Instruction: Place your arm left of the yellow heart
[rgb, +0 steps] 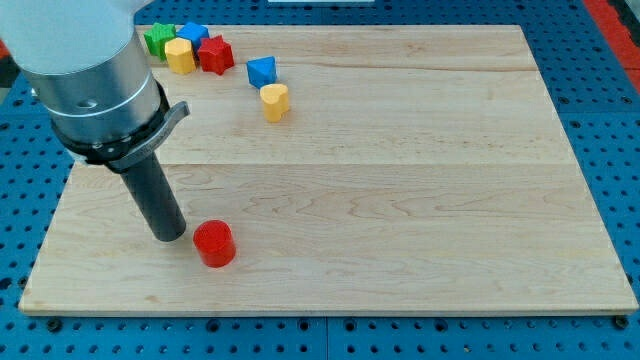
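- A large cylindrical housing (88, 70) is seen at the view's top left; brushed silver-grey metal w/ soft vertical sheen, top cut off by the frame edge.
- Beneath it, a black collar ring (125, 135) is fitted, wider than the rod, w/ a small grey tab sticking out toward the view's right.
- A straight dark rod (153, 195) is attached below; matte black-grey, smooth, round in section.
- My tip (170, 238) is shown as a blunt, flat-cut end.
- No cables can be made out, but small round screw heads can.

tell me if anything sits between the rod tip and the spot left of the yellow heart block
Nothing visible blocks that path. My tip is near the view's bottom left, beside the red cylinder block. The yellow heart block lies up the wooden board, with bare wood between.
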